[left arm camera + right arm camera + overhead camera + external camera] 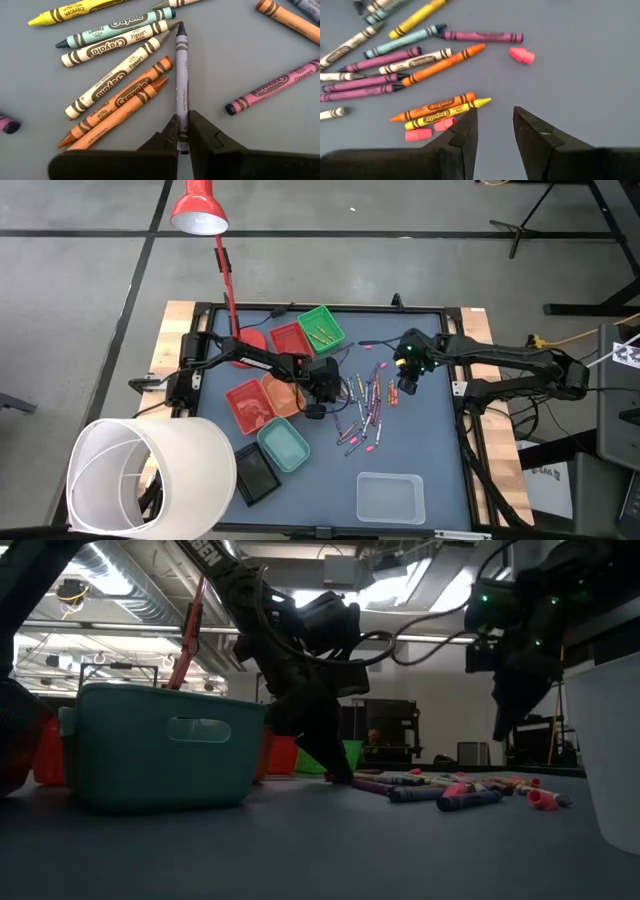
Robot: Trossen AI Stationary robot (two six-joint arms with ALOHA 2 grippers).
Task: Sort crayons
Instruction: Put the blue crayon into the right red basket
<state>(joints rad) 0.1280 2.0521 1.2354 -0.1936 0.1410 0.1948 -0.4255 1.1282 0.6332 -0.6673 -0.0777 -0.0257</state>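
Grey crayon (182, 75) in left pincer (183, 131)

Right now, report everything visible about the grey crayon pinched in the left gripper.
The grey crayon is a thin wax stick in a grey paper wrapper with dark bands and small print, its dark pointed tip facing away from the wrist. It lies flat on the blue-grey table. The left gripper is shut on its rear end; a neighbouring crayon touches its tip.

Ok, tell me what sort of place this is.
Likely a robotics lab or workshop: two dark robot arms work over a dark-topped table strewn with wax crayons, bare ceiling ducts and strip lights overhead, and tripod legs on the grey floor.
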